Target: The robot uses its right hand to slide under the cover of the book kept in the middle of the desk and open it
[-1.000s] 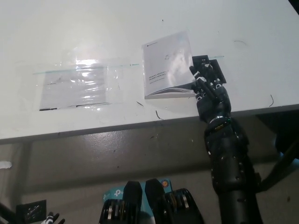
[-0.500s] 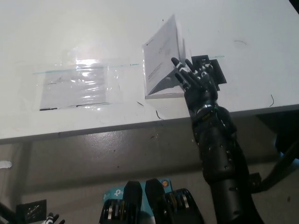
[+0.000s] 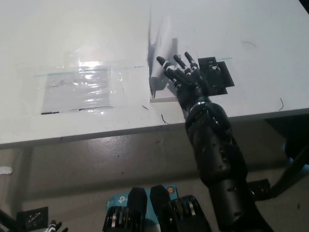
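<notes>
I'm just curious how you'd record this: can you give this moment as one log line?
right hand: open, under the raised cover | book: cover swung near upright | left hand: partly in view | desk

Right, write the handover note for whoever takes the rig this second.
Right hand: open, fingers spread, under the lifted cover of the book.
Left hand: partly in view.
Book lies mid-desk near the front edge; the cover stands roughly upright. A clear plastic sleeve lies flat to its left, and a black object sits just right of the hand.
Done: hand is under the cover and it is raised.
Left: push the cover over to the left until it lies open.
</notes>
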You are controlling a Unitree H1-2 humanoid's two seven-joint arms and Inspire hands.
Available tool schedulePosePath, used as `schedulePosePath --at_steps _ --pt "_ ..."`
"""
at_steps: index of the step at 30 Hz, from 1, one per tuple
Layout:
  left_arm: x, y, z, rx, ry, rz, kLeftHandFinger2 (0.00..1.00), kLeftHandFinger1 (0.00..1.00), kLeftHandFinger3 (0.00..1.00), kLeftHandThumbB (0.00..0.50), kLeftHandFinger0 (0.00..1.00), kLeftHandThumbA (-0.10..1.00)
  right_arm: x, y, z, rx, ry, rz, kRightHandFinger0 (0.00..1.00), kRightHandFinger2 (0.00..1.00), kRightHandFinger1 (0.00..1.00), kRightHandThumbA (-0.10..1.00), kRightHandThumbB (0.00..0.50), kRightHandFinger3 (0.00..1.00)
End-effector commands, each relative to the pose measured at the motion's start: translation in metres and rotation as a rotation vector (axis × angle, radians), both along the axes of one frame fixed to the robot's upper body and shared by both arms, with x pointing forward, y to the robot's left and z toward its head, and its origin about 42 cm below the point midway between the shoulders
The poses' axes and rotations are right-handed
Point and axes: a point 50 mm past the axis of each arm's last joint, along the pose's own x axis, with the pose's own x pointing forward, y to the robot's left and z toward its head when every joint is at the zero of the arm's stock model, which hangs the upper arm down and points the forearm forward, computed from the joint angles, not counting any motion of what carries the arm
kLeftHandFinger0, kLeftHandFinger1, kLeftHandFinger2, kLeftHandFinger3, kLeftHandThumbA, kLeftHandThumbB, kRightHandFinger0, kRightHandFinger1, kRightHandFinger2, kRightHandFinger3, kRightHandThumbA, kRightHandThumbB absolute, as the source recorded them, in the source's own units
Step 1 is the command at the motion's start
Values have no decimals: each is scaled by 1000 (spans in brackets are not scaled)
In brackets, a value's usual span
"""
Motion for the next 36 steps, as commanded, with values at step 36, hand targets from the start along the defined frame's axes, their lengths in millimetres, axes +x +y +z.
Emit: schedulePosePath --at_steps 36 --pt "29 -3 18 101 -22 -73 703 669 729 204 645 819 48 59 93 -1089 -471 387 733 782 787 1000 265 981"
